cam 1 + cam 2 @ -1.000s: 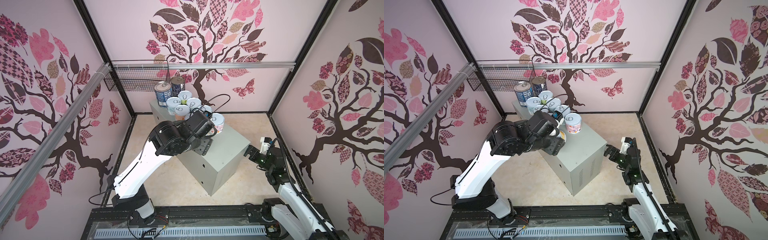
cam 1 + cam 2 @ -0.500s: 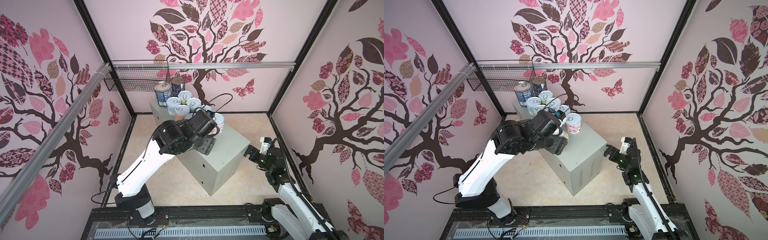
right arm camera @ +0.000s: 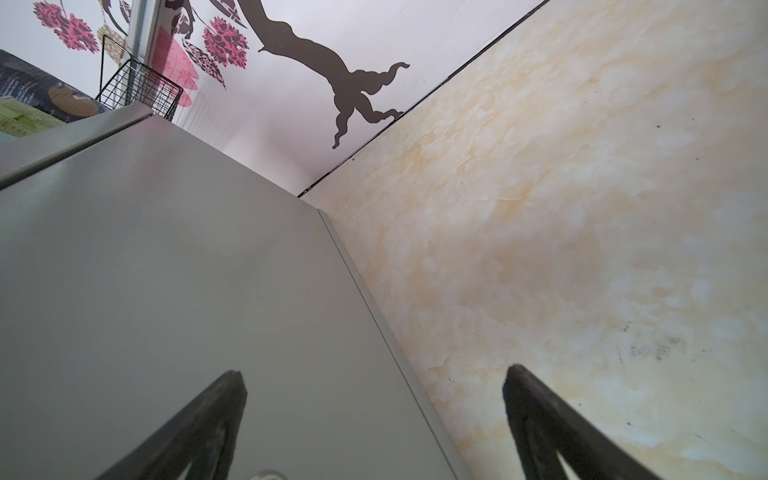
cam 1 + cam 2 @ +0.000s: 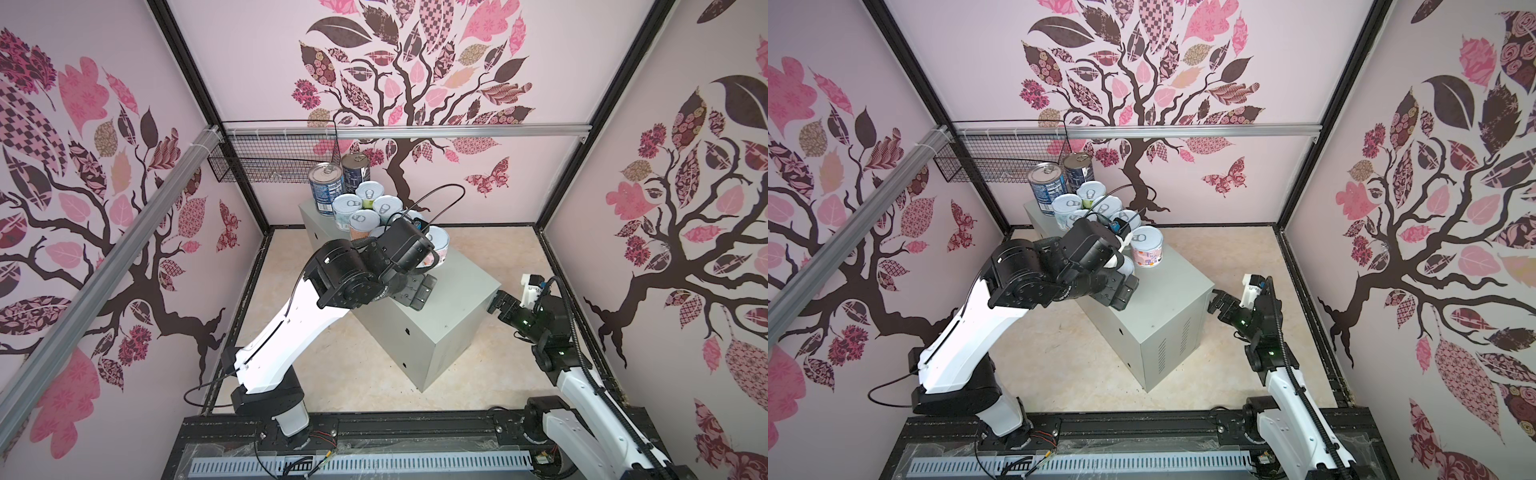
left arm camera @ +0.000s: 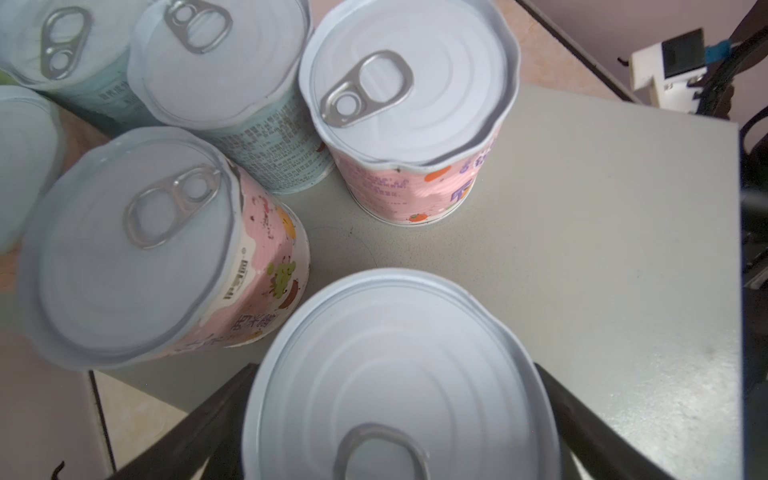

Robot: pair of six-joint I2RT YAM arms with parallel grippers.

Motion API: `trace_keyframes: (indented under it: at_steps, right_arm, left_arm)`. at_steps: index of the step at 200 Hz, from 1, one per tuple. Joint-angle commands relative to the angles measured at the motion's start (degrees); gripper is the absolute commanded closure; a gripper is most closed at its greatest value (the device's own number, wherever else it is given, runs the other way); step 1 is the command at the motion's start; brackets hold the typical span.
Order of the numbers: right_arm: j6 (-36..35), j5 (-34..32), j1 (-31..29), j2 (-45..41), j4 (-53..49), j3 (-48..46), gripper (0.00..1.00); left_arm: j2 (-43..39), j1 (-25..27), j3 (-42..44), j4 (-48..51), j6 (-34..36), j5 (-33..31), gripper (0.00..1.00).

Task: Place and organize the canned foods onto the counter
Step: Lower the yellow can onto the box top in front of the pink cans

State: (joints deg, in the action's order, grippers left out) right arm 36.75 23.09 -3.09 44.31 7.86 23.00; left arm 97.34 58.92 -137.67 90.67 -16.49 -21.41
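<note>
Surveying a top view: canned foods (image 4: 365, 203) packed at eleven o'clock on the counter (image 4: 457, 299), probably to save room. Left wrist: left gripper (image 5: 395, 399) straddles a standing white-lidded can (image 5: 399, 353); whether it presses, I cannot tell. Right wrist: right gripper (image 3: 374, 419) gapes wide and empty beside the counter, seemingly kept clear.

White shells and black joints are recorded on left arm (image 4: 286, 332) and right arm (image 4: 582, 395); black cables (image 4: 440, 189) are noted.
</note>
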Motion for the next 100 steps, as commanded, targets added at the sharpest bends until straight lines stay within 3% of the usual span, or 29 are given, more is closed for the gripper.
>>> trace_keyframes:
  at_steps: [1,66,100]
  right_arm:
    - [-2.22,-1.19,-0.39,-1.28,-4.13,3.77,0.00]
    - [-1.97,-5.73,-0.40,-4.59,-10.75,9.32,0.00]
    - [-1.51,-7.51,-0.37,-6.68,-13.59,12.59,0.00]
  left_arm:
    - [-0.91,0.23,-2.69,-0.53,-0.12,-0.74,0.02]
    - [-9.21,0.24,-0.50,-5.24,1.26,0.10,0.02]
    - [-18.41,0.24,9.87,-10.39,2.34,2.28,0.07]
